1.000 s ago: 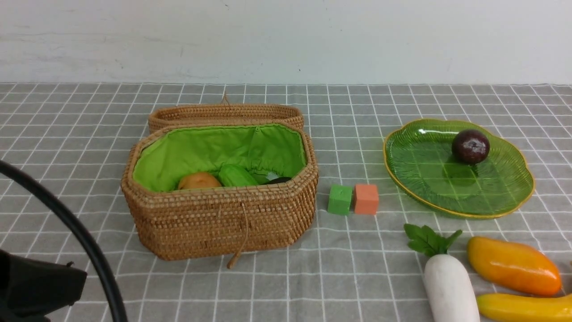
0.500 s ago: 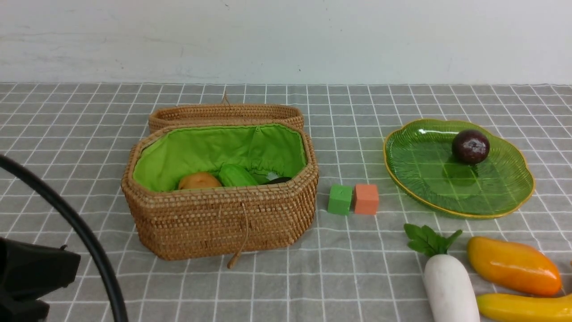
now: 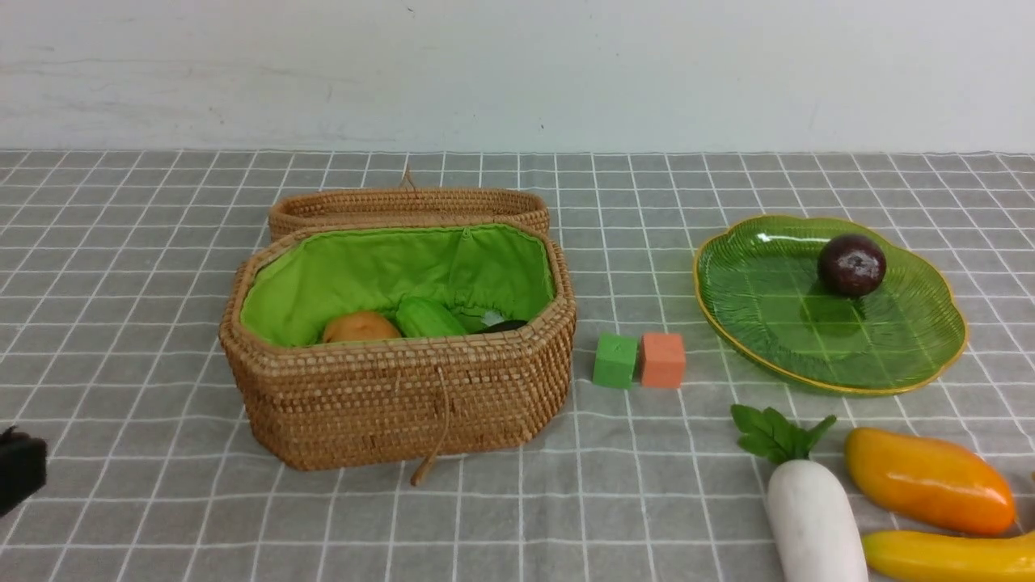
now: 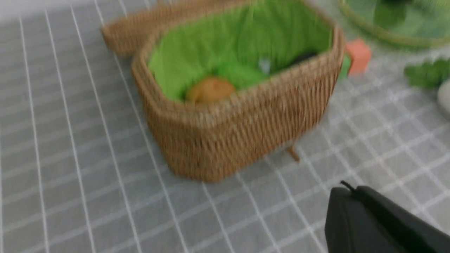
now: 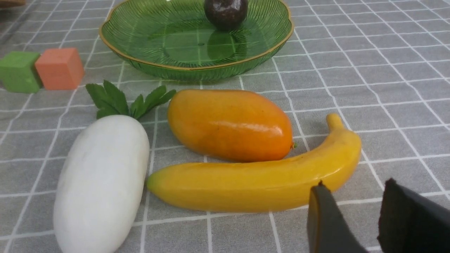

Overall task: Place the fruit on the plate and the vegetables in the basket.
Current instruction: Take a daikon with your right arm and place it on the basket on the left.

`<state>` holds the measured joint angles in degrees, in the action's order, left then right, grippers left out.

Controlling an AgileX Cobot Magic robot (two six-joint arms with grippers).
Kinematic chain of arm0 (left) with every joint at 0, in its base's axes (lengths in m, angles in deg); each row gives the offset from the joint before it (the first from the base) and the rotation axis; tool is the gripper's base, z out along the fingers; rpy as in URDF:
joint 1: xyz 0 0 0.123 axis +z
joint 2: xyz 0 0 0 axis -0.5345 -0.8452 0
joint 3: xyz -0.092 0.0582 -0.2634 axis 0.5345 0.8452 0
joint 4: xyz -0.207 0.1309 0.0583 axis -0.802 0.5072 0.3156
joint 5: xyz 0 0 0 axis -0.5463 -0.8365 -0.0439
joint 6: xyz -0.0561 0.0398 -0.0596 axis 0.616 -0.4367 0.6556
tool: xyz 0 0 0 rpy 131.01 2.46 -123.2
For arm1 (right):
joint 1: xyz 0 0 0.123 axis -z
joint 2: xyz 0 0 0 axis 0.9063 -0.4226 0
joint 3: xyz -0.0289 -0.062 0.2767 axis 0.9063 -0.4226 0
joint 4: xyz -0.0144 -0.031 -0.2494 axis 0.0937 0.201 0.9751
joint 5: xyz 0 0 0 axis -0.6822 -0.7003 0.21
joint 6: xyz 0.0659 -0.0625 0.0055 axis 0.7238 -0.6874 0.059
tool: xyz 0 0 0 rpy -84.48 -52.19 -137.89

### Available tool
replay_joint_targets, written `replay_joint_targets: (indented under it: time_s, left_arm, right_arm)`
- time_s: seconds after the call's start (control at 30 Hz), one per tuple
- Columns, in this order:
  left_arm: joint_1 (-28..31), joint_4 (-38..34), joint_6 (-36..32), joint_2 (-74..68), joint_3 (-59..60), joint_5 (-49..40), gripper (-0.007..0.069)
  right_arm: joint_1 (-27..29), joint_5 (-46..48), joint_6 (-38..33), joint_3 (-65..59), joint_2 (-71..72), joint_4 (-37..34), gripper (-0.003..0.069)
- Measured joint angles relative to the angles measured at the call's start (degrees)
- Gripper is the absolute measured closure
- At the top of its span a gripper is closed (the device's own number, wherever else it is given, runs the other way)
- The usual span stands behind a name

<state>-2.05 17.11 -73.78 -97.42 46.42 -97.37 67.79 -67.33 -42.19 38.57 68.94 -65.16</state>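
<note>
The wicker basket [image 3: 396,388] with green lining holds the potato [image 3: 360,327], the cucumber [image 3: 428,318] and a dark sliver of eggplant [image 3: 503,326]. On the green plate [image 3: 776,339] sits the mangosteen [image 3: 851,264]. The white radish [image 3: 813,517], mango [image 3: 930,481] and banana [image 3: 946,556] lie on the cloth at the front right. My left gripper [image 4: 348,189] is shut and empty, off to the basket's left front. My right gripper [image 5: 353,191] is open and empty, just beside the banana [image 5: 260,182]; it is out of the front view.
A green cube [image 3: 615,360] and an orange cube [image 3: 663,359] stand between basket and plate. The basket's woven lid [image 3: 408,206] lies behind it. A grey checked cloth [image 3: 121,267] covers the table, and a white wall runs along the back.
My left arm has drawn back to the left and out of the front view; its cable is gone and only a dark tip shows at the left edge. Nothing else moved.
</note>
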Motion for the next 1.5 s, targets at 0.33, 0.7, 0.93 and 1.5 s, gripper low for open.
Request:
replay_joint_targets:
  time_s: [0.33, 0.7, 0.93, 1.5]
  left_arm:
    - [19.9, -3.8, 0.6, 22.5, 24.7, 10.5, 0.0632]
    - [24.0, -8.5, 0.6, 22.6, 36.5, 15.5, 0.0624]
    - [24.5, -8.6, 0.6, 22.6, 36.5, 15.5, 0.0617]
    - [24.5, -8.6, 0.6, 22.6, 36.5, 15.5, 0.06]
  right_arm:
    - [0.0, 0.0, 0.0, 0.0, 0.0, 0.0, 0.0419]
    - [0.0, 0.0, 0.0, 0.0, 0.0, 0.0, 0.0419]
    - [0.0, 0.0, 0.0, 0.0, 0.0, 0.0, 0.0419]
    - [0.0, 0.0, 0.0, 0.0, 0.0, 0.0, 0.0419]
